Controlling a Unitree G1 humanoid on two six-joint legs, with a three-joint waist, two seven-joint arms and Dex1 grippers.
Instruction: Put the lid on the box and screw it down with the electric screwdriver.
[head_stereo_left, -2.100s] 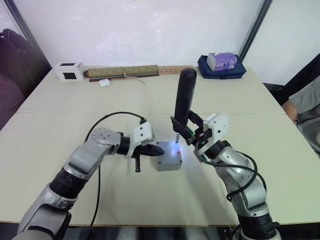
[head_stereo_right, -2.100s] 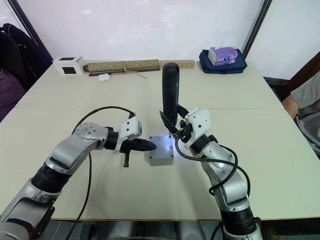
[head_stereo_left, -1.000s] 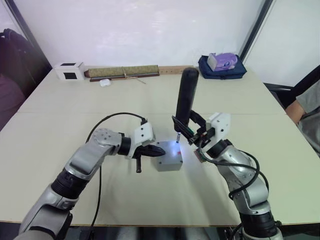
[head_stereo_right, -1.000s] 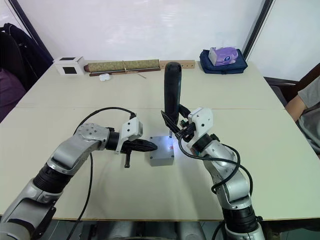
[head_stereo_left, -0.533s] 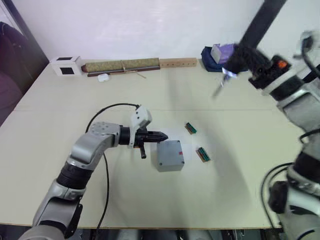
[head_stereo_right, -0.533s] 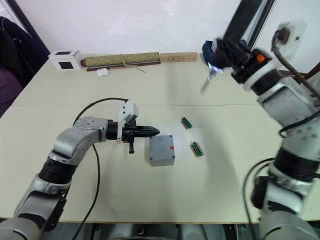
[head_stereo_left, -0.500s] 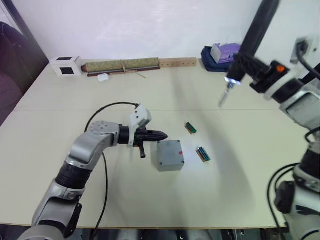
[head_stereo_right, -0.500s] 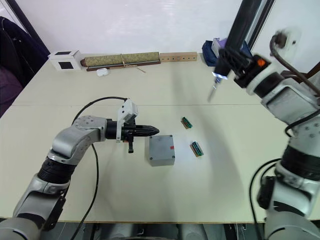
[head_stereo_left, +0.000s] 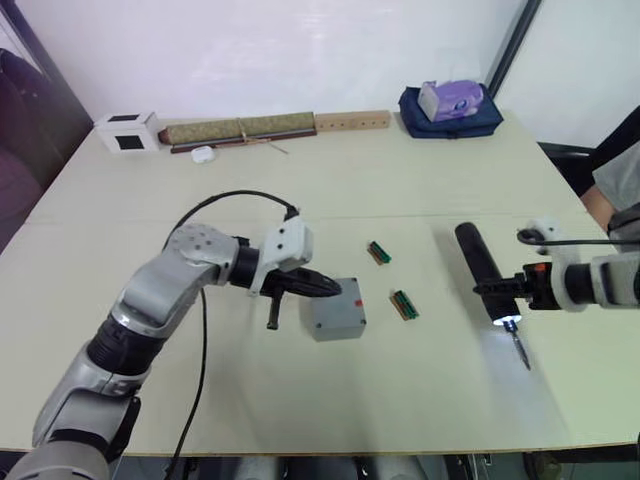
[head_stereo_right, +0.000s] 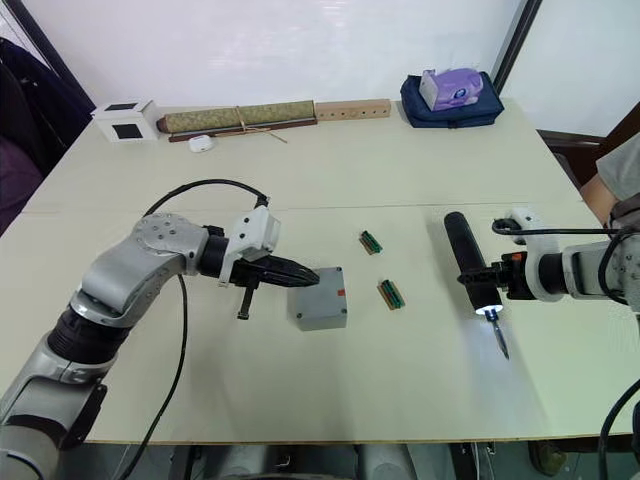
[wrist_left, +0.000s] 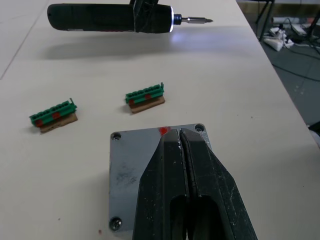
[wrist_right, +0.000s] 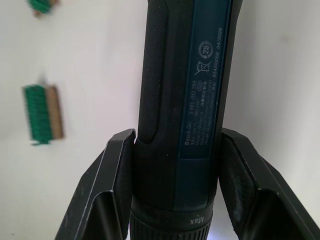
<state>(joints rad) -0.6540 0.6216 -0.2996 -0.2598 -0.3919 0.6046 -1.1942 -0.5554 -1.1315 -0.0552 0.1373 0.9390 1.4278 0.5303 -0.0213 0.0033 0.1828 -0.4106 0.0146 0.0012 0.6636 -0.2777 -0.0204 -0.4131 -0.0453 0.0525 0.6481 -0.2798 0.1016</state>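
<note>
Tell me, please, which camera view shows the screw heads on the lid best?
The left wrist view: the lid sits close, with screw heads visible at three corners beside the shut left end effector. In both eye views the lid is small, its screws indistinct.

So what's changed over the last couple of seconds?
The right gripper has carried the electric screwdriver off the lid, up and away, then down to lie level over the table on the robot's right. The left gripper stays shut and has risen clear of the lid.
</note>
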